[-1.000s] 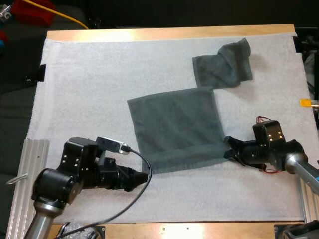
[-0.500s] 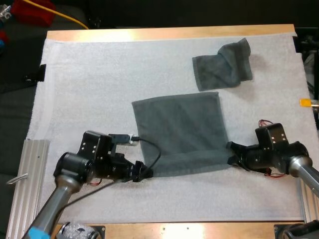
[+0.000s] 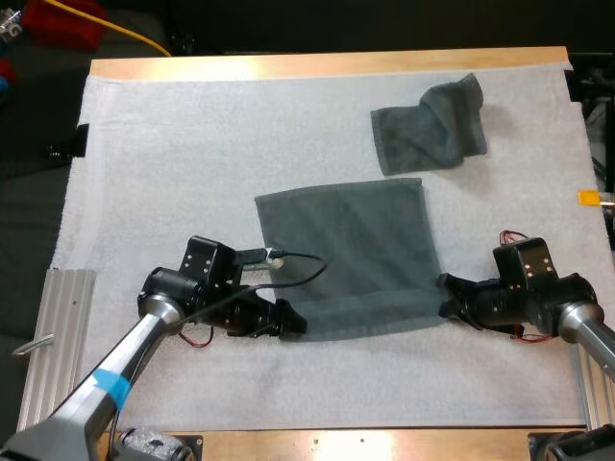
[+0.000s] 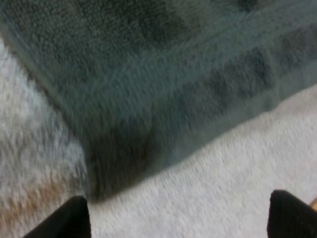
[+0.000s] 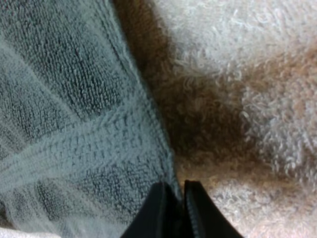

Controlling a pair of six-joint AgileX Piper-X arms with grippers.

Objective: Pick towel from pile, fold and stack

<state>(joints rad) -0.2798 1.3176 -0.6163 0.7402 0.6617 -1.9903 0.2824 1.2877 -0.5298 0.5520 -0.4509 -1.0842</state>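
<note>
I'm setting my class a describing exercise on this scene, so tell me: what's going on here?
Two robot arms are working on a flat towel spread on the white mat. The right gripper is shut on its near right corner. The left gripper is open at the near left corner, not yet gripping. A crumpled towel lies beyond, toward the far right. No fold is made yet.
</note>
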